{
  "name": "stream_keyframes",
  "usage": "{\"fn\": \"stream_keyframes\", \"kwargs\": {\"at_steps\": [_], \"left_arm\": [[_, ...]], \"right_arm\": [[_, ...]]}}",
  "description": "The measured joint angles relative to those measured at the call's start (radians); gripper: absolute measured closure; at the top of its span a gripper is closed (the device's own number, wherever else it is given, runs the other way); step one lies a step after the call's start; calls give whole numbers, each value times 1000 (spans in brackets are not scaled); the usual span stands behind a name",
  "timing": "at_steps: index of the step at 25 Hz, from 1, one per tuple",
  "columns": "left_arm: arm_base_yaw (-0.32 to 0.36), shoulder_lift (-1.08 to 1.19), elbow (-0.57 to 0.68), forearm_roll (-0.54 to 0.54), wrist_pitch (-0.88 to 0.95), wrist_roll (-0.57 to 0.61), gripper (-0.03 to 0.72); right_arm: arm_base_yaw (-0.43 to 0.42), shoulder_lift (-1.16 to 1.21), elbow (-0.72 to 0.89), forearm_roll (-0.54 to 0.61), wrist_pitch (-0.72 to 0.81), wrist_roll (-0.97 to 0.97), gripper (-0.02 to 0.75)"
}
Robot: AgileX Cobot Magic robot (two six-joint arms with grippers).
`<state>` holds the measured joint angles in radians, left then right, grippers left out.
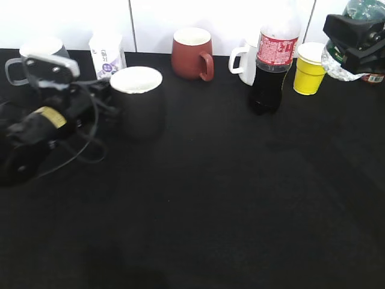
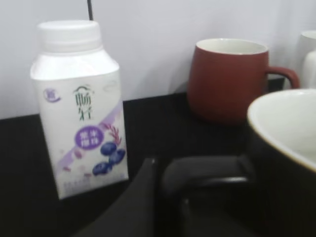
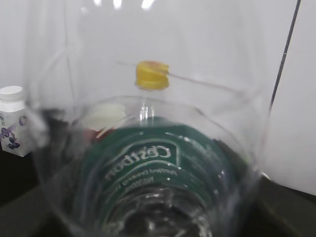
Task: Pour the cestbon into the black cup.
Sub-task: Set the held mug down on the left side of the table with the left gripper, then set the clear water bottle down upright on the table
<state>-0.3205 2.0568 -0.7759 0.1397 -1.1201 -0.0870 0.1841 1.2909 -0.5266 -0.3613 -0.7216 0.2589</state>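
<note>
Holding the cestbon (image 1: 352, 36) up at the far right, your right gripper (image 1: 355, 33) has the bottle clamped across its body; the right wrist view looks straight through the clear plastic, with the green label (image 3: 148, 163) close below and what is probably the yellow cup showing through it; the bottle stands roughly upright, across the camera's line, and the jaws are closed on it. It sits above the table (image 1: 210, 211), well apart from the target, probably so it clears the dark cola bottle (image 1: 274, 60) and the yellow cup (image 1: 309, 69) on the way across.

Your left gripper (image 1: 99, 93) is at the back left, just beside the black cup (image 1: 137, 99). In the left wrist view the cup's handle (image 2: 207, 173) runs right in front of the camera, with a dark finger (image 2: 133, 207) beside it. That placement suits steadying the cup while you pour, but you cannot tell from these pictures whether the jaws are closed on the handle or only alongside it.

The cup stands upright, its white inside showing no liquid, with the milk carton (image 2: 79, 108) and the red-brown mug (image 2: 229, 79) behind it. Pouring has not begun.
</note>
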Motion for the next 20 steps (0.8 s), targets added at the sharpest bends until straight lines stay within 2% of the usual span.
{"fn": "stream_keyframes", "kwargs": {"at_steps": [6,7,10,16,20], "left_arm": [[0,85,-66,-41,-30,2,652],[0,86,-66,-36,-41,-5,613],[0,86,-57,-21,-57,-16,431],[0,-15,104,-38,-88,-17,407],[0,-168,272,-28,-87,-18,407]], "right_arm": [[0,0,0,0,0,1,245],[0,0,0,0,0,1,245],[0,0,0,0,-1,1,245],[0,0,0,3,17,2,245],[0,90,0,148,71,-120,245]]}}
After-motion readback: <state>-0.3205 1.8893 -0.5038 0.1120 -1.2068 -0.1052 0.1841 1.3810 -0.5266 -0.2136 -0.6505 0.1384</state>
